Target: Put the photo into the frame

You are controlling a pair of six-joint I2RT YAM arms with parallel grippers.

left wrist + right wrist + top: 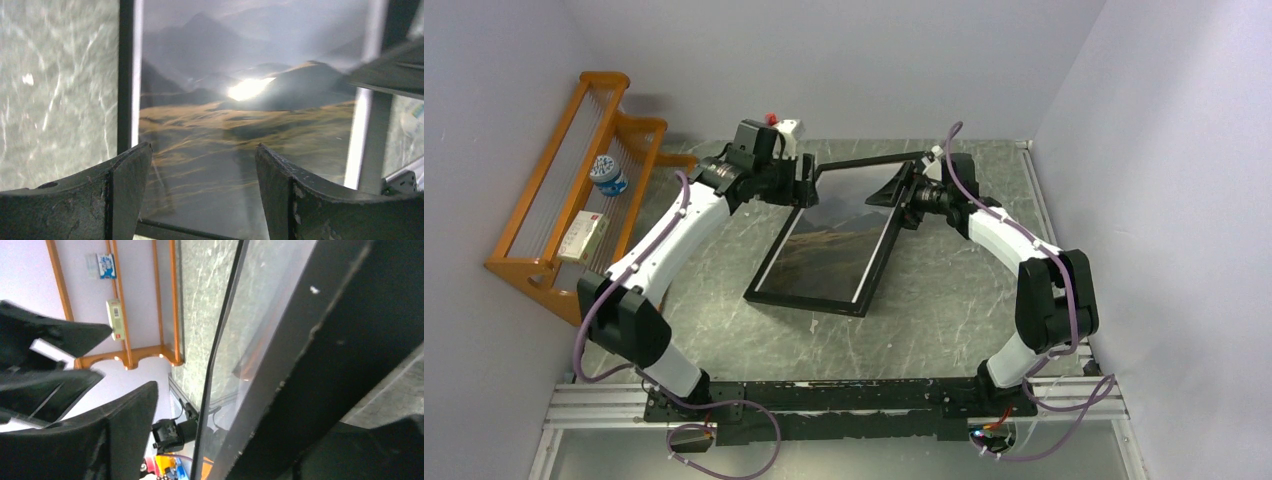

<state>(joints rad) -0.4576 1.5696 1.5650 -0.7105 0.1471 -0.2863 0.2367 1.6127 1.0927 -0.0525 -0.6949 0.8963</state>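
Note:
The black frame (809, 300) is tilted over the middle of the table, its right side raised. The photo (829, 255), a dark mountain landscape with a white border, sits inside it, picture side up. My left gripper (806, 195) hovers over the frame's far left corner. In its wrist view it is open and empty above the photo (240, 125), beside the left rail (125, 75). My right gripper (894, 195) is at the far right corner. In its wrist view it is open (270, 405), with the black rail (320, 340) and a clear pane (250, 315) between its jaws. Its left finger (125, 430) is apart from them.
An orange wooden rack (554, 210) leans on the left wall, holding a small blue-and-white container (609, 175) and a white box (584, 235). It also shows in the right wrist view (120, 305). Walls close in the table at the back and right.

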